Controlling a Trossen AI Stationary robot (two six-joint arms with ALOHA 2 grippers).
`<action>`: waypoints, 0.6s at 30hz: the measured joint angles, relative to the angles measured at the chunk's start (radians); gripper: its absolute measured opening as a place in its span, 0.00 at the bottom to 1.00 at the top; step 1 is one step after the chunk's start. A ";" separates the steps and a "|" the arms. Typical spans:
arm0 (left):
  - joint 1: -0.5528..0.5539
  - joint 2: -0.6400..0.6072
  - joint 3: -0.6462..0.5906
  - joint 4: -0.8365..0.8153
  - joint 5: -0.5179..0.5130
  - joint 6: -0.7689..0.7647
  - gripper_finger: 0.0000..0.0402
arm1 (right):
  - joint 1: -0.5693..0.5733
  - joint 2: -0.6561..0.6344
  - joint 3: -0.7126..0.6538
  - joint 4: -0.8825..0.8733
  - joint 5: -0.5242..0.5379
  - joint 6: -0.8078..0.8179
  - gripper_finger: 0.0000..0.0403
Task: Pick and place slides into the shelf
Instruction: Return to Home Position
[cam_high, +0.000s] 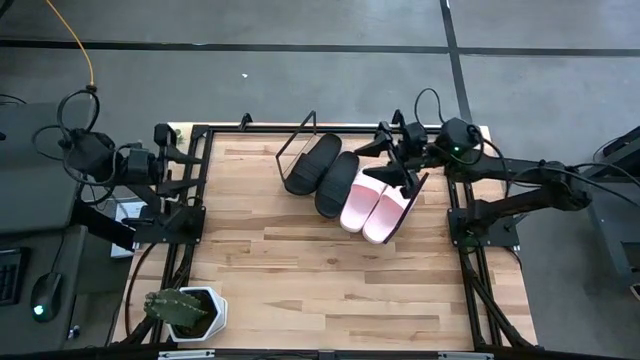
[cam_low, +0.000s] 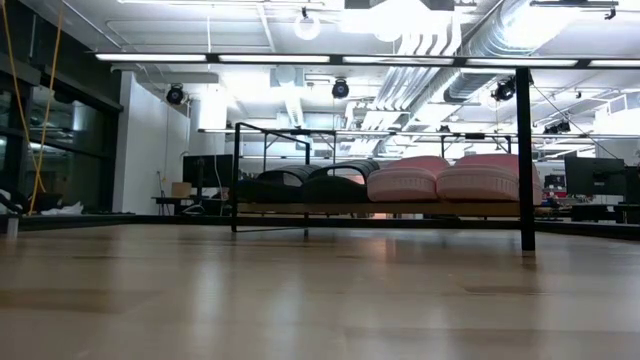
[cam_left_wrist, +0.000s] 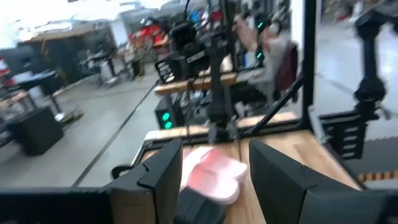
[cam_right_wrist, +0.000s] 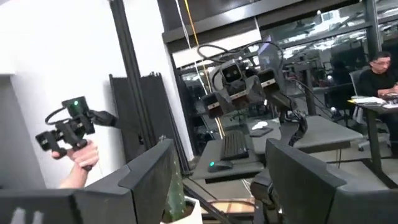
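If judged by the layout alone, loading done: all 4 slides (cam_high: 338, 185) side by side on the shelf (cam_low: 400, 209), 2 black toward the left of the table (cam_high: 300, 290), the pink pair (cam_high: 362, 200) toward its right, long axes running roughly front to back, on a slant (shelf itself set askew at the far middle). Nearest to them by far, the right gripper (cam_high: 385, 163), fingers apart and empty, raised above the shelf's right wire end and just beside the pink pair, touching neither slide as far as can be told. Left gripper (cam_high: 172, 160) well apart at the table's left edge, fingers likewise spread, nothing between. For the retreat, best lifted and drawn back toward the right side, away from the pink pair rather than across it, so as not to snag the wire frame.
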 joint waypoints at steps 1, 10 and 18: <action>0.000 -0.017 -0.019 0.020 0.013 0.010 0.42 | 0.007 -0.016 0.000 -0.026 0.007 -0.019 0.61; 0.000 -0.061 -0.112 0.063 0.017 0.013 0.42 | 0.117 -0.137 0.000 -0.178 0.198 -0.163 0.61; 0.000 -0.061 -0.112 0.163 -0.009 0.065 0.42 | 0.082 -0.203 0.000 -0.282 0.303 -0.228 0.61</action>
